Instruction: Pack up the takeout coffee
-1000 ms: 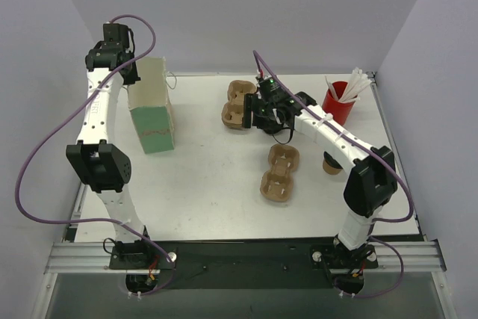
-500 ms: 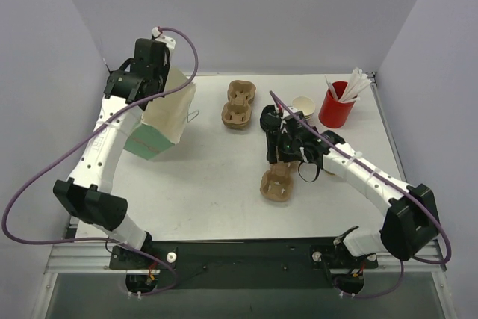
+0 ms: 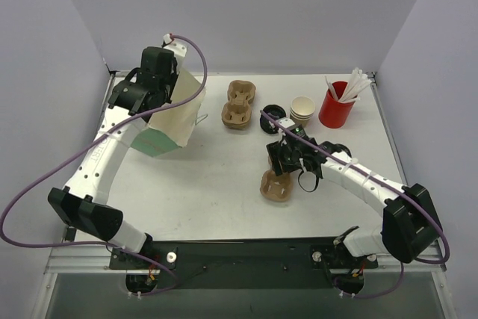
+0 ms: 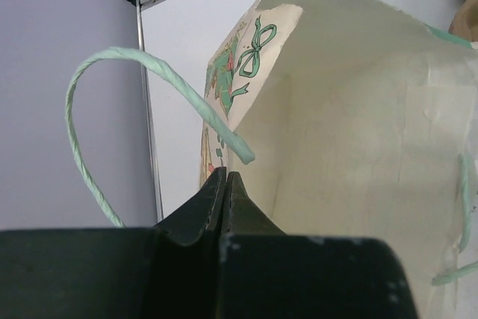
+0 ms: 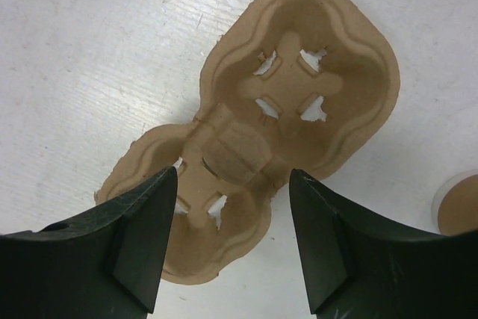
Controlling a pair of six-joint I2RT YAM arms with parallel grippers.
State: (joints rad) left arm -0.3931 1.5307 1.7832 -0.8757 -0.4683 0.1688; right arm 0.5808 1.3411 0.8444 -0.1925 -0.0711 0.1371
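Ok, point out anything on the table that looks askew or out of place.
The paper bag is tilted off its base rather than standing square, with the left gripper shut on its rim and one handle looping out loose. The cup carrier under the open right gripper lies flat and empty. Nothing looks spilled.

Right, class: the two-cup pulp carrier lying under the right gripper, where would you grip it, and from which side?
Probably the narrow waist between the two wells of the pulp carrier, from straight above: it lies flat, wells up, and the waist is its slimmest part. The open right gripper lines up over it.
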